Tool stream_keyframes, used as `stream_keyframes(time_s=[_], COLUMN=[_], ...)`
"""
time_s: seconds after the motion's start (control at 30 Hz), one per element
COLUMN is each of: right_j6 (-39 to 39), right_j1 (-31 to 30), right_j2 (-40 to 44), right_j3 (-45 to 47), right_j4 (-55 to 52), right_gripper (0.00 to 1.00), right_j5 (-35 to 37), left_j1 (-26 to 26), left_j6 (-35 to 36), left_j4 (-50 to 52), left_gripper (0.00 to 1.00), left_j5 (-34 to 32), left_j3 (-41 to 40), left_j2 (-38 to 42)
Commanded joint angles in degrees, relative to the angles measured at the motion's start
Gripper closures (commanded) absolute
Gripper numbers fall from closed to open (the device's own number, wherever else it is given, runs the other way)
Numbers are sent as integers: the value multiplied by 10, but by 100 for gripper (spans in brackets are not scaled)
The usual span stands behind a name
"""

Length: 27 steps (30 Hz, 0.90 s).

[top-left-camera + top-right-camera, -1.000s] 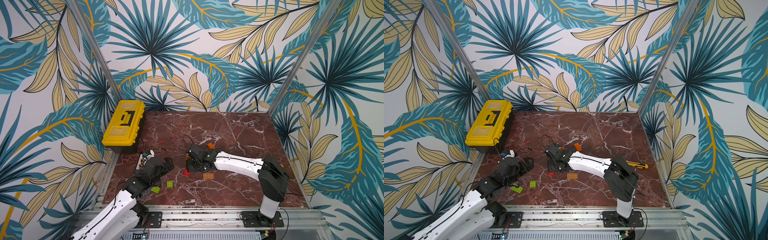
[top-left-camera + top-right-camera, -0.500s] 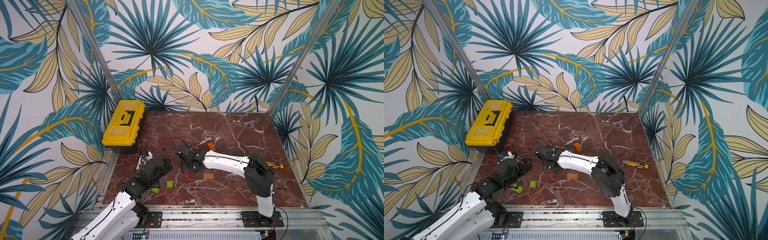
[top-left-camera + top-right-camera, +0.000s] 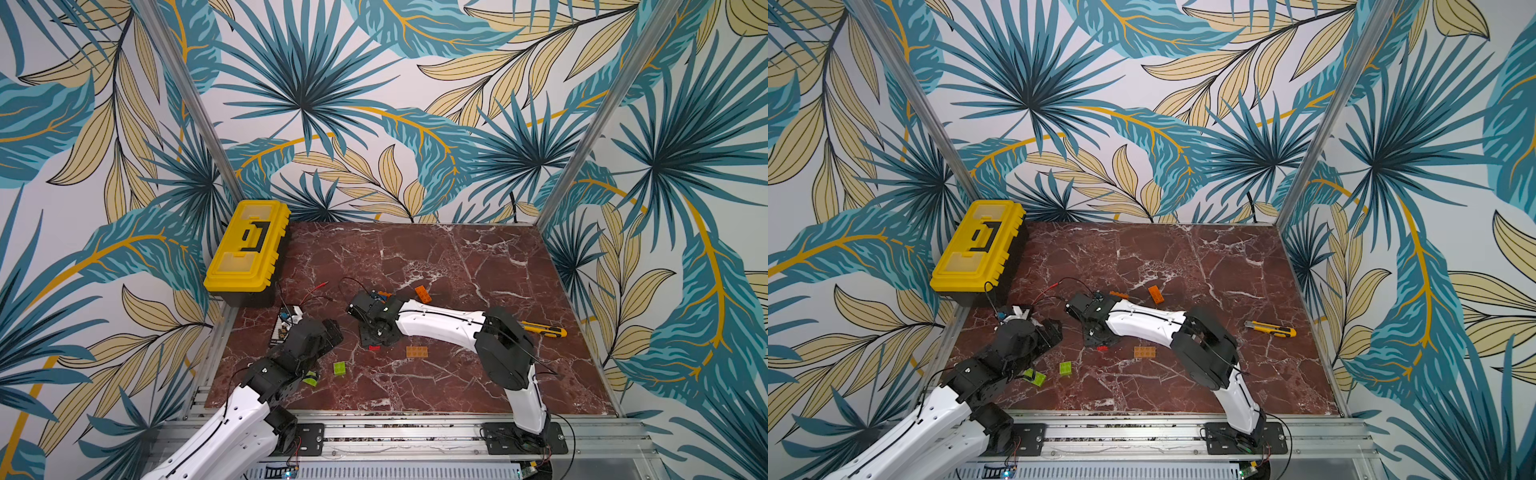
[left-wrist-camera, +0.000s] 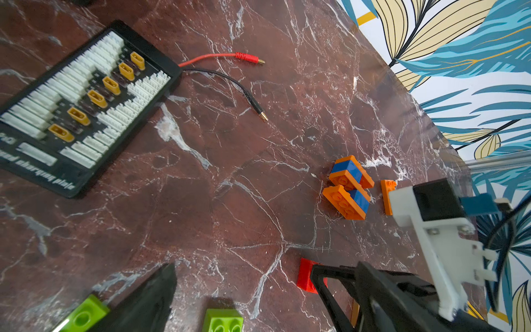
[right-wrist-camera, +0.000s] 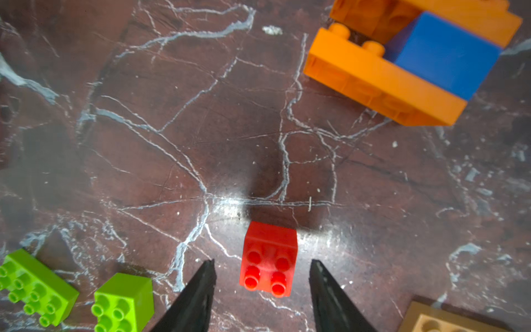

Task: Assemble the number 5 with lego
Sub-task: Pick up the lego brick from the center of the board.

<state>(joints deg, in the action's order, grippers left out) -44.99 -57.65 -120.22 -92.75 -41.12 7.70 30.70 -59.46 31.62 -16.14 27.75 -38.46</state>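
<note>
Top views first: my right gripper (image 3: 375, 340) is tipped down over the red brick (image 3: 374, 348), which sits a bit left of the tabletop's (image 3: 478, 257) middle, nearer the front edge. My own wrist hides the jaws from up there, so you can't tell what they're doing. My left gripper (image 3: 333, 331) hangs near the left edge, close to the 2 lime bricks (image 3: 339, 368). I reckon it's parked there to keep out of the way.

Right wrist view fills that gap: the fingers (image 5: 201, 287) stand apart with the red brick's near end between them and marble showing on both sides, so nothing's gripped yet. They're squared up to its flat sides, which looks like a pinch setup to me. The orange-and-blue stack (image 5: 402, 66) lies just beyond, probably where red is headed.

Left wrist view: my left jaws are spread wide and empty. It also shows the stack side-on, mostly hidden from above, plus the charging plate (image 4: 71, 109) and its leads toward the left edge
</note>
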Motion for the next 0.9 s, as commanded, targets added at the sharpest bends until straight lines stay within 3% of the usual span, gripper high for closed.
stream_keyframes(time_s=[0.0,0.17,0.4,0.87], right_j6=[-2,0,4,9], right_j1=[-5,-8,-9,-8], right_j2=[-23,-31,-36,-54], right_j3=[-13,-19,-18,-34], right_j4=[-36,-42,-42,-48], right_gripper=[45,47,59,57], right_j5=[6,11,13,12], left_j1=[-1,-1,-1,-1], left_j6=[-2,-1,-4,-3], left_j4=[8,8,8,8], left_gripper=[0,0,0,0], left_j5=[-11,-10,-8,-5], left_j3=[-19,-19,-20,-20], left_j2=[7,7,8,8])
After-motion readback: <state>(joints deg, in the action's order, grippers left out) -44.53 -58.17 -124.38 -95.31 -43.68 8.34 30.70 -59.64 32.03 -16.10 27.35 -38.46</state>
